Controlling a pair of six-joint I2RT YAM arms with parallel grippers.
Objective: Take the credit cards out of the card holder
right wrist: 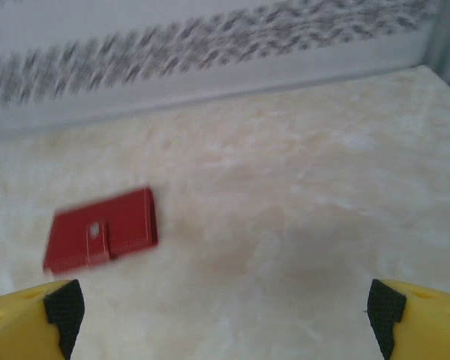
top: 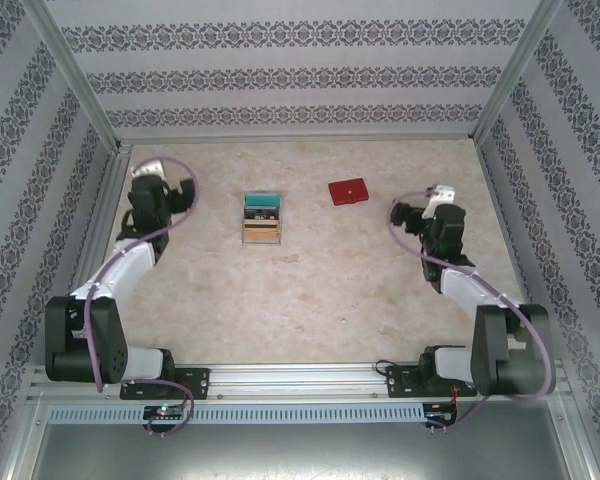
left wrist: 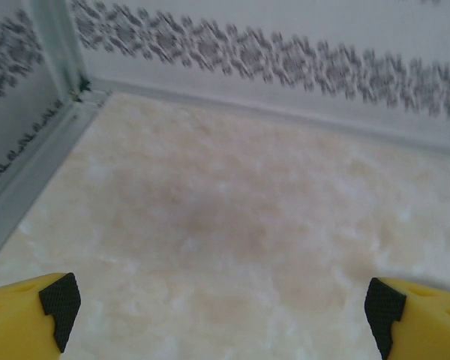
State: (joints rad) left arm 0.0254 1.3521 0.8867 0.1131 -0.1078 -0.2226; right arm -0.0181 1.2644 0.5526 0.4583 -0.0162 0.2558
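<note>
Jaws on both arms stand spread wide with nothing between them. On the left wrist view I see the two yellow fingers at the bottom corners, their black pads [left wrist: 60, 301] far apart, and bare desk [left wrist: 232, 225] in the gap. The right jaws are spread the same way, black pads [right wrist: 64, 309] at either bottom corner, gripping nothing.

From the right jaws, the card holder [right wrist: 101, 229] lies ahead and off to the left, flat on the desk and well clear of the fingertips. It is red and folded shut, its little closing tab lying across the top face with a small pale spot on it. The picture is somewhat smeared, so I cannot make out finer detail. From above, the card holder [top: 348, 191] sits between the two sets of jaws, nearer the right ones, touching neither.

Ahead of the left jaws there is plain marbled desk running to the patterned wall [left wrist: 285, 60] and a metal corner post [left wrist: 56, 45] to their left.

From above, a small tan box-like thing [top: 262, 217] with a teal band and a dark band rests on the desk [top: 330, 290] beside the left jaws, on their inner side, apart from the card holder. I cannot tell what it is.
</note>
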